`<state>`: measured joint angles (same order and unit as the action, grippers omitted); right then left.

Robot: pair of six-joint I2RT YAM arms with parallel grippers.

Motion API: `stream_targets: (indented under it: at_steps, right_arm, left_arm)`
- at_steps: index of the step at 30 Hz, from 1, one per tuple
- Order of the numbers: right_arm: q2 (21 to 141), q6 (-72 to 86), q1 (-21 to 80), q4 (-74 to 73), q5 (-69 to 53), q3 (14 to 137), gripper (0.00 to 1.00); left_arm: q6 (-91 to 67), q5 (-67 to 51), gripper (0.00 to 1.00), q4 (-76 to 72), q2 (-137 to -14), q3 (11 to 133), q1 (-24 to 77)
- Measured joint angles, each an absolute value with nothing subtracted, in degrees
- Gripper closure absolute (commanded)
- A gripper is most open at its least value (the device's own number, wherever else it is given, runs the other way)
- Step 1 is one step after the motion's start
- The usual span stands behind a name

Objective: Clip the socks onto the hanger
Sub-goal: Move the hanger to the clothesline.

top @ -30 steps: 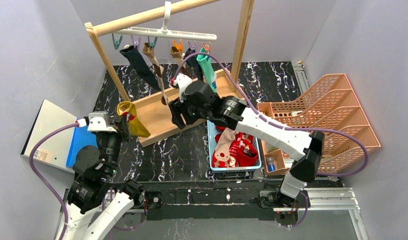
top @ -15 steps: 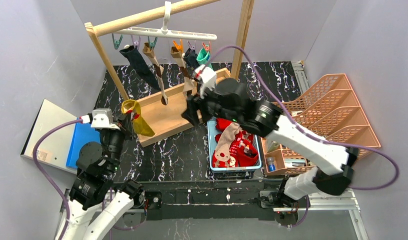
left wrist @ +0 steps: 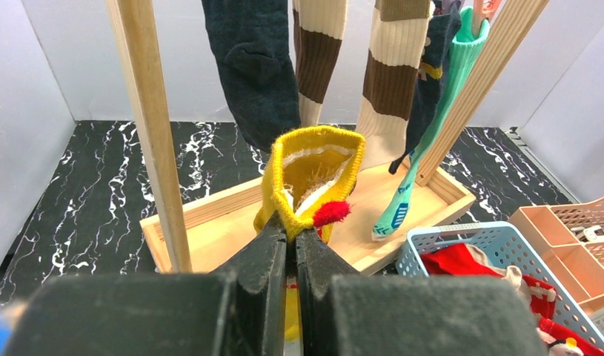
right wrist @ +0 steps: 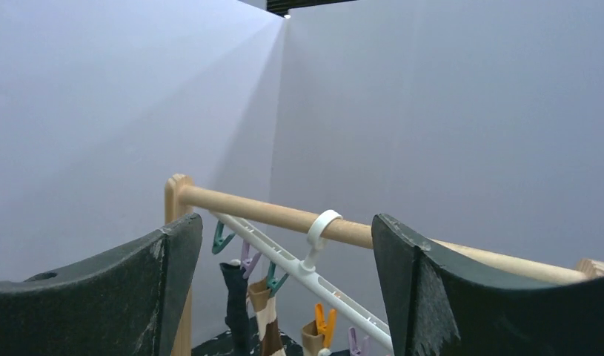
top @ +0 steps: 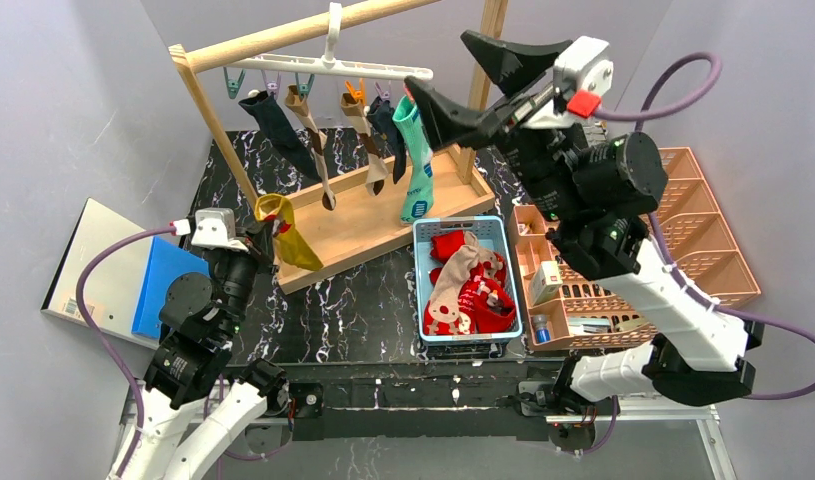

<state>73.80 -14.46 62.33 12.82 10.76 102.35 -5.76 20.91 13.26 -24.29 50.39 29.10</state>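
Top external view: the teal sock (top: 415, 165) now hangs on its own from the hanger (top: 333, 68), at that bar's 3 o'clock end, with its toe just above the wooden rack's base tray (top: 353, 225). A second ago the right tool (top: 438, 58) was low against this sock. It has since lifted high and swung out toward 1 o'clock, and its jaws now stand wide apart and hold nothing, so I judge that sock clipped and released. Left of it along the bar hang a dark sock, two brown-and-beige banded socks (top: 318, 150) and a navy sock (top: 278, 130).

The left tool (top: 258, 238) sits at about 8 o'clock from the hanger. Its jaws are pressed tight on the cuff of the mustard sock (top: 288, 240), which it has carried slightly further right than before. The left wrist view confirms the pinch, with the cuff standing open above the closed fingertips.

That makes the mustard sock the likely next one up. In the right wrist view, the end teal clip (right wrist: 221, 239) at the hanger's 9 o'clock end looks free. More red and beige socks (top: 463, 290) wait in the blue basket (top: 419, 290) on the tabletop (top: 363, 300), at 5 o'clock from the rack, so the job is well along but not finished.
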Motion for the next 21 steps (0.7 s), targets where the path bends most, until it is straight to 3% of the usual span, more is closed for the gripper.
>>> stream_targets:
  at_steps: [5,13,21]
  right_arm:
    - [80.79,-10.68,62.22,10.7,16.62,108.92,0.17]
    - [103.96,-1.21,63.2,1.91,13.23,124.88,0.29]
    - [114.56,7.75,64.03,1.5,10.13,130.34,0.27]
  left_arm:
    - [-5.78,23.14,1.0,13.93,-24.25,50.61,29.1]
    - [-4.69,27.57,1.0,16.71,-21.71,51.83,29.1]
    - [-4.05,28.56,1.0,18.28,-21.65,53.34,29.1]
